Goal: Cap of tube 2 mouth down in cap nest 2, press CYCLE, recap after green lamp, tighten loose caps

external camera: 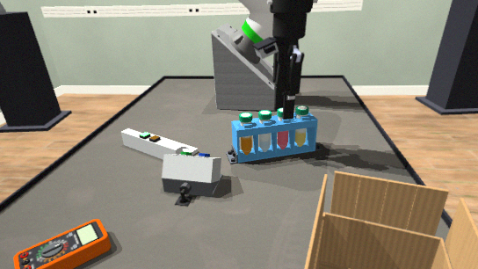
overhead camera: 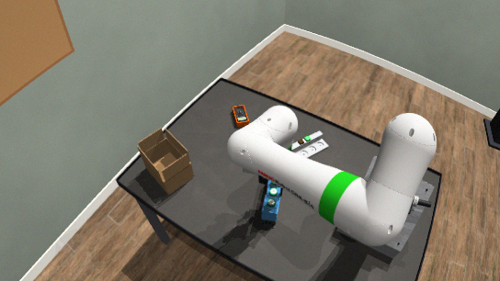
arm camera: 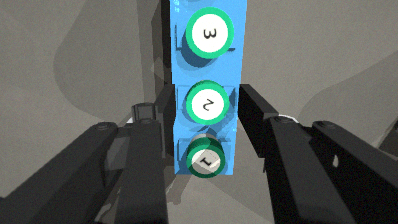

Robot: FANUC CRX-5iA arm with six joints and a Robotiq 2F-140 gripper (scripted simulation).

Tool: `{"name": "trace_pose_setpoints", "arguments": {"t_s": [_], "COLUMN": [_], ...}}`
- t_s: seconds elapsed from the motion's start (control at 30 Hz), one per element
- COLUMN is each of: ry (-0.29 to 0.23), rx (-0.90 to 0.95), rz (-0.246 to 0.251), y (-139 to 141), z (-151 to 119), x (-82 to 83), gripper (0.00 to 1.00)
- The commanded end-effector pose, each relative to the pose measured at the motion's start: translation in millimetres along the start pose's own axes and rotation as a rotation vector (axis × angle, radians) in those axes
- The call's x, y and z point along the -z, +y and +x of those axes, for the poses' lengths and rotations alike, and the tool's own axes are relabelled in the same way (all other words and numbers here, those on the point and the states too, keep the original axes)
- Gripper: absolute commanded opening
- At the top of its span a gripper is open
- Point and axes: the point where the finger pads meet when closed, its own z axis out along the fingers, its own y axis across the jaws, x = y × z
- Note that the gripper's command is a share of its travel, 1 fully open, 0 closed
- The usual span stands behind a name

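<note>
The blue decapping station [external camera: 274, 138] holds four tubes with green-rimmed white caps. In the wrist view I look straight down on cap 2 [arm camera: 207, 103], with cap 3 [arm camera: 210, 33] above it and cap 1 [arm camera: 204, 159] below it. Cap 1 sits off-centre and shows a grey rim behind it. My gripper [arm camera: 207, 99] is open, with one dark finger on each side of cap 2 and a gap to it on both sides. In the exterior view the gripper [external camera: 287, 105] stands upright over the rack and hides cap 2.
The white cap tray [external camera: 154, 142] with its lamps lies left of the rack. The key housing [external camera: 191, 171] carries the green key [external camera: 188, 153] and the blue key [external camera: 203, 154]. A cardboard box [external camera: 387, 224] and an orange multimeter [external camera: 61, 246] stand nearer the front.
</note>
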Motion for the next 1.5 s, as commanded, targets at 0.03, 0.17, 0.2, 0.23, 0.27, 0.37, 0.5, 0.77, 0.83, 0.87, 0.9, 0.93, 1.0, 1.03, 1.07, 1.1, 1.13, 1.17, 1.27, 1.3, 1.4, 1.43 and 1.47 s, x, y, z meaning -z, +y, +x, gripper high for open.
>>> {"name": "trace_pose_setpoints", "arguments": {"t_s": [0.03,0.17,0.2,0.23,0.27,0.37,0.5,0.77,0.83,0.87,0.9,0.93,1.0,1.03,1.07,1.1,1.13,1.17,1.27,1.3,1.4,1.43,1.47], "ry": [-0.018,-0.02,-0.02,-0.02,-0.02,-0.02,-0.02,-0.02,-0.02,-0.02,-0.021,-0.021,-0.022,-0.022,-0.022,-0.023,-0.023,-0.023,-0.024,-0.024,-0.025,-0.025,-0.025], "rx": [0.327,0.349,0.349,0.349,0.349,0.349,0.349,0.349,0.299,0.299,0.249,0.199,0.099,0.049,-0.001,-0.051,-0.101,-0.151,-0.301,-0.351,-0.374,-0.374,-0.374], "rz": [0.016,0.017,0.017,0.017,0.017,0.017,0.017,0.017,0.016,0.016,0.016,0.015,0.014,0.014,0.013,0.013,0.012,0.011,0.01,0.009,0.009,0.009,0.009], "y": [0.0,0.0,-0.1,-0.1,-0.1,-0.1,-0.1,-0.1,-0.1,-0.1,-0.1,-0.1,-0.1,-0.1,0.0,-0.1,-0.1,-0.1,-0.1,-0.1,0.0,0.0,-0.1], "z": [0.6,0.5,0.5,0.5,0.5,0.5,0.5,0.5,0.6,0.6,0.6,0.6,0.6,0.6,0.6,0.5,0.6,0.6,0.6,0.6,0.6,0.6,0.6], "x": [0.6,0.6,0.6,0.6,0.6,0.6,0.6,0.6,0.5,0.5,0.5,0.5,0.5,0.5,0.4,0.5,0.5,0.5,0.5,0.5,0.4,0.4,0.3], "gripper": [0.41,0.41,0.41,0.41,0.41,0.3,0.3,0.3,0.3,0.3,0.3,0.3,0.3,0.3,0.3,0.3,0.3,0.3,0.3,0.3,0.3,0.3,0.3]}}
